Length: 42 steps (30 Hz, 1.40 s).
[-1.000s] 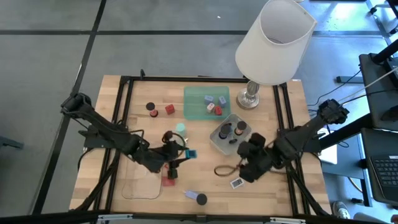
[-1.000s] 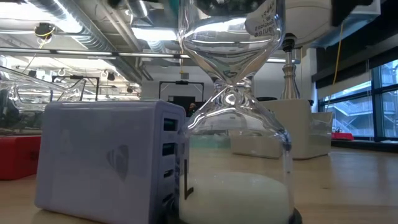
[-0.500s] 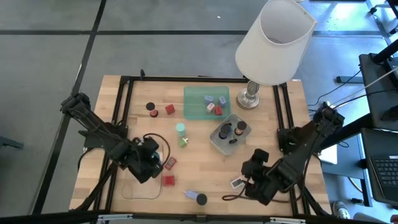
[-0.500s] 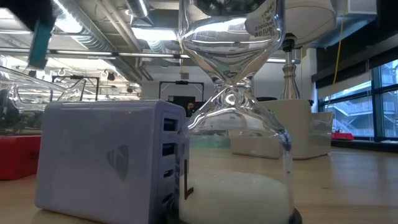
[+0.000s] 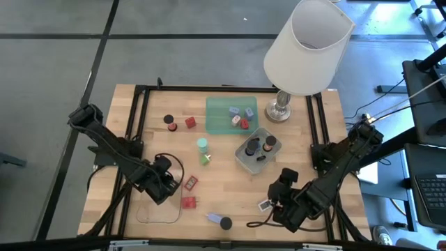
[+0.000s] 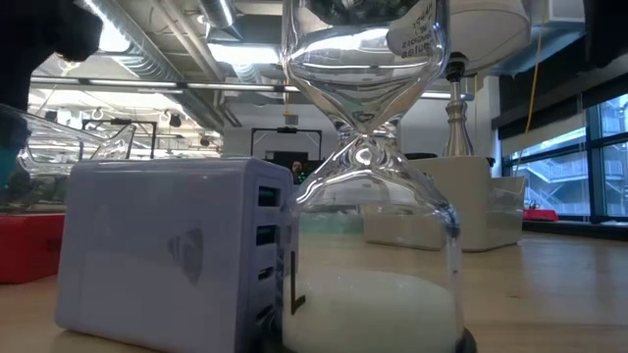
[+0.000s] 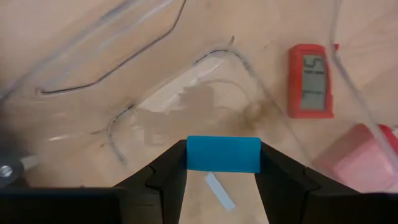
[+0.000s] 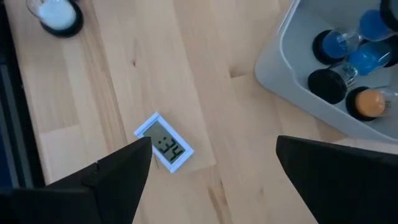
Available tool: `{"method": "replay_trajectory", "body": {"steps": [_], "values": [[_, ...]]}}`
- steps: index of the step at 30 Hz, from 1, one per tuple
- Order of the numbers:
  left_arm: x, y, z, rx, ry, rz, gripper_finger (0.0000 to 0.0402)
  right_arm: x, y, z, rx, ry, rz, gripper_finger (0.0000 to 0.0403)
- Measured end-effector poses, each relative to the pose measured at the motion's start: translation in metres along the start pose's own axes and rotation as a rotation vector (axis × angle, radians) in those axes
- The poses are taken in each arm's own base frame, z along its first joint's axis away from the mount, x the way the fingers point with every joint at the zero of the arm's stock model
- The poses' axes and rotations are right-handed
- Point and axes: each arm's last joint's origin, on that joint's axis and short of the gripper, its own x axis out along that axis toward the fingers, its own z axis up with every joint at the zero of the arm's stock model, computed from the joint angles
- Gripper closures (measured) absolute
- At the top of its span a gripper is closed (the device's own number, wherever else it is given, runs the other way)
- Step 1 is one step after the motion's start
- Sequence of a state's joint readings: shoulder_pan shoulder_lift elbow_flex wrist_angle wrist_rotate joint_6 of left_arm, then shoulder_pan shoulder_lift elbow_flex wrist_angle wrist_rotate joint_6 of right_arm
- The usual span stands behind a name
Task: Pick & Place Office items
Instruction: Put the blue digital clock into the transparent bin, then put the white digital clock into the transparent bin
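Note:
My left gripper [image 5: 166,188] hangs over the clear tray [image 5: 155,211] at the near left, shut on a small blue block [image 7: 223,154]. A red digital timer [image 7: 310,80] lies just outside the tray's corner and a red block [image 5: 189,203] lies beside it. My right gripper [image 5: 277,202] stands open above a small white clock card [image 8: 165,150] lying flat on the wood, its fingers on either side and clear of it. The grey tray [image 8: 287,73] holds black-capped, blue and orange pieces. My left gripper pinches the blue block by its two short ends [image 7: 189,154] between its two fingers. The fingers come from above, pointing steeply down. The block sits level across the gap, lifted clear above the clear tray's floor.
A green tray [image 5: 232,113] with small pieces and a white-shaded lamp [image 5: 306,49] stand at the far side. A black cap [image 5: 168,120], a red block [image 5: 190,123] and teal and green bits [image 5: 203,144] lie mid-table. An hourglass [image 5: 225,223] and a lavender charger [image 6: 167,250] sit at the near edge.
My left gripper has carried the blue block from mid-table toward the table's left and near edges and down over the clear tray, rolling and tipping to point steeply down. My right gripper has moved toward the near edge and down, to above the white clock card, staying open.

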<state>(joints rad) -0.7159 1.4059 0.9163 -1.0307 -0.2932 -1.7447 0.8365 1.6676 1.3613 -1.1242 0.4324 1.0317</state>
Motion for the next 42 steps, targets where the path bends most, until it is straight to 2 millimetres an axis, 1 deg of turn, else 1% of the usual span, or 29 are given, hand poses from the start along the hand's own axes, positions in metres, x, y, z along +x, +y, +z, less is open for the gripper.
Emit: {"method": "replay_trajectory", "body": {"steps": [3, 9, 12, 17, 22, 24, 28, 33, 35, 37, 40, 42], "values": [[0.006, 0.0, -0.003, -0.003, 0.009, -0.023, 0.0236, 0.0, 0.0, 0.0, 0.0, -0.005, -0.003, 0.0057], [0.006, -0.001, -0.003, 0.036, 0.01, -0.033, 0.0224, 0.0, 0.0, 0.0, 0.0, -0.005, -0.003, 0.0057], [0.006, -0.001, -0.003, 0.029, 0.016, -0.034, 0.0221, 0.0, 0.0, 0.0, 0.0, -0.005, -0.002, 0.0057], [0.007, -0.001, -0.002, -0.005, 0.049, -0.025, 0.022, 0.0, 0.0, 0.0, 0.0, 0.002, 0.002, 0.0057], [0.008, -0.001, 0.004, 0.036, 0.118, -0.009, 0.022, 0.0, 0.0, 0.0, 0.002, 0.003, 0.003, 0.0057], [0.006, -0.002, 0.007, 0.062, 0.141, 0.001, 0.0221, 0.0, 0.0, 0.0, 0.003, 0.005, 0.004, 0.0057], [-0.004, -0.006, 0.015, 0.094, 0.133, -0.001, 0.0227, 0.0, 0.0, -0.001, -0.003, 0.023, 0.014, 0.0057], [-0.022, -0.018, 0.021, 0.147, 0.124, -0.071, 0.0232, 0.001, 0.001, -0.001, -0.026, 0.033, 0.021, 0.0057], [-0.03, -0.023, 0.024, 0.153, 0.105, -0.102, 0.0232, 0.006, 0.001, -0.004, -0.025, 0.025, 0.02, 0.0057], [-0.037, -0.027, 0.027, 0.154, 0.069, -0.131, 0.0233, 0.018, 0.0, -0.01, -0.027, 0.032, 0.018, 0.0057], [-0.048, -0.033, 0.032, 0.165, -0.008, -0.171, 0.0233, 0.042, 0.0, -0.026, -0.056, 0.075, 0.062, 0.0057], [-0.055, -0.037, 0.035, 0.172, -0.06, -0.196, 0.0233, 0.057, 0.0, -0.036, -0.113, 0.095, 0.116, 0.0057]]}}
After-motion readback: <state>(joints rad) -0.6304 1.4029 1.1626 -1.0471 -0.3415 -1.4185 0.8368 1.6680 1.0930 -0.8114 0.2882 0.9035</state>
